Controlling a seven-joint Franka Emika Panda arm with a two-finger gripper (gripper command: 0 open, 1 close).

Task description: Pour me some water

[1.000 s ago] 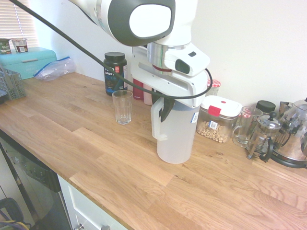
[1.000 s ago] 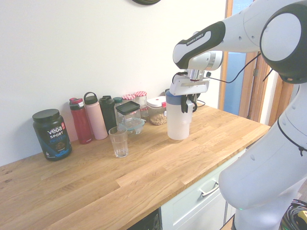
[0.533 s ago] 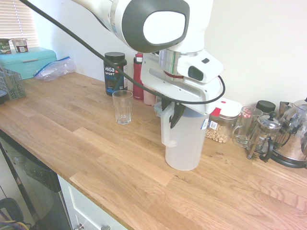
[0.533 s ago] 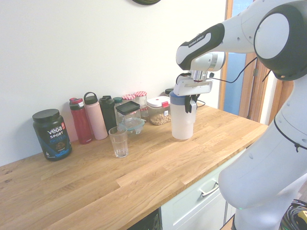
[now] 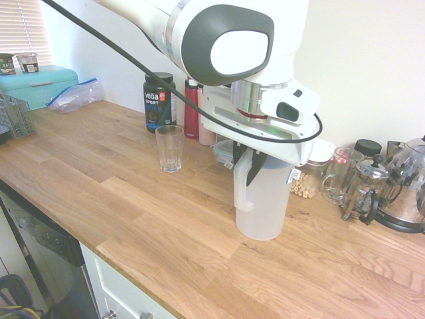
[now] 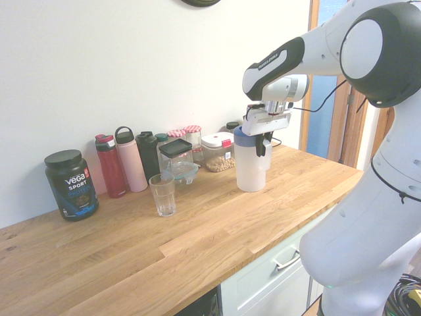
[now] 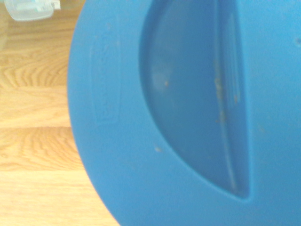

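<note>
A tall frosted-white jug with a blue lid stands upright near the back of the wooden counter. My gripper comes down from above and is shut on the jug's side handle. In the second exterior view the jug is under the gripper; its base rests on the counter. The water inside cannot be made out through the frosted wall. A small empty drinking glass stands apart on the counter, also seen as the glass to the jug's left.
Along the wall stand a black Vega tub, several drink bottles and lidded jars. A glass mug, a French press and a kettle sit right of the jug. A teal box is far left.
The arm has carried the jug sideways along the counter, away from the drinking glass and closer to the mug and French press. The grip on the handle stayed shut.
</note>
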